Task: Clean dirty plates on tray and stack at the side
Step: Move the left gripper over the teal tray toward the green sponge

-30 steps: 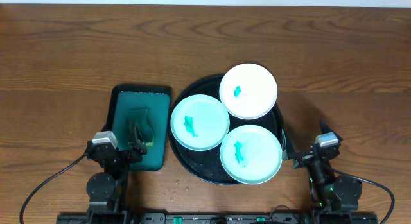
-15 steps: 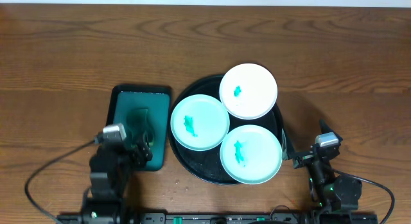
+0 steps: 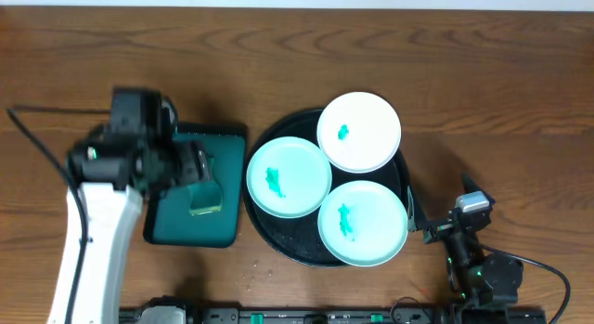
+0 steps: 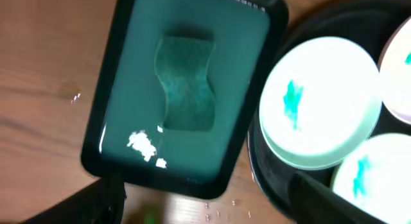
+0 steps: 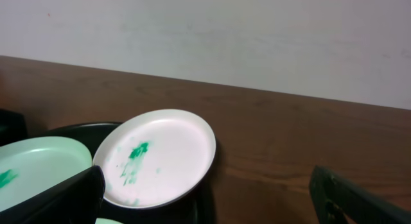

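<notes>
The left gripper [image 3: 197,168] hovers above the teal tray [image 3: 186,229], over the sponge [image 3: 207,192] lying in it. In the left wrist view its jaws are spread wide and hold nothing. The right gripper [image 3: 434,231] sits low at the near right, just beside the black tray [image 3: 283,234], jaws wide apart and empty.

All three plates rest on the black tray:
- white plate [image 3: 359,131], far right, overhanging the rim
- mint plate [image 3: 289,176], left
- second mint plate [image 3: 363,222], near right

Each carries a green smear.

Wooden table [image 3: 93,64] carries the black tray [image 3: 295,239] and teal tray [image 3: 212,227].
</notes>
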`<action>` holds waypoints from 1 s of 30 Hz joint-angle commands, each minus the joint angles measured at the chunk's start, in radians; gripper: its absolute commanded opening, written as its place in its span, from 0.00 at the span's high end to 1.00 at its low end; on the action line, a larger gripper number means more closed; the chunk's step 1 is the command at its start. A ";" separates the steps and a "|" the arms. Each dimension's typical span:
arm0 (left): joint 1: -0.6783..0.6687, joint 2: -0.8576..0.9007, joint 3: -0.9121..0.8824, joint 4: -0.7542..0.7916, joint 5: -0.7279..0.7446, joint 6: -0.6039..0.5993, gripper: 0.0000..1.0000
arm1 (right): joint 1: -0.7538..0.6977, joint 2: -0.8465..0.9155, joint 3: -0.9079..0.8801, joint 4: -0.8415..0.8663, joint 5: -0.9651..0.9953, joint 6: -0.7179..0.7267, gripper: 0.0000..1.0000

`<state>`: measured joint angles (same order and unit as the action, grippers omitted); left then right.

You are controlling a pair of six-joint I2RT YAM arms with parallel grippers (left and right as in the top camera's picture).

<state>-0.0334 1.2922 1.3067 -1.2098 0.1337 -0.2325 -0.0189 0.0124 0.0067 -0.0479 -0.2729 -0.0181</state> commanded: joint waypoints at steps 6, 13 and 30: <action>0.004 0.049 0.088 -0.136 0.016 -0.001 0.18 | 0.014 -0.004 -0.002 -0.005 0.003 0.010 0.01; 0.004 0.056 0.044 -0.131 0.015 0.000 0.18 | 0.014 -0.004 -0.002 -0.005 0.003 0.010 0.01; 0.004 0.073 0.032 -0.102 0.012 0.003 0.18 | 0.013 -0.004 0.011 0.027 -0.204 0.093 0.01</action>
<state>-0.0334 1.3655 1.3483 -1.3117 0.1478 -0.2321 -0.0189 0.0124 0.0067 -0.0154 -0.3485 -0.0113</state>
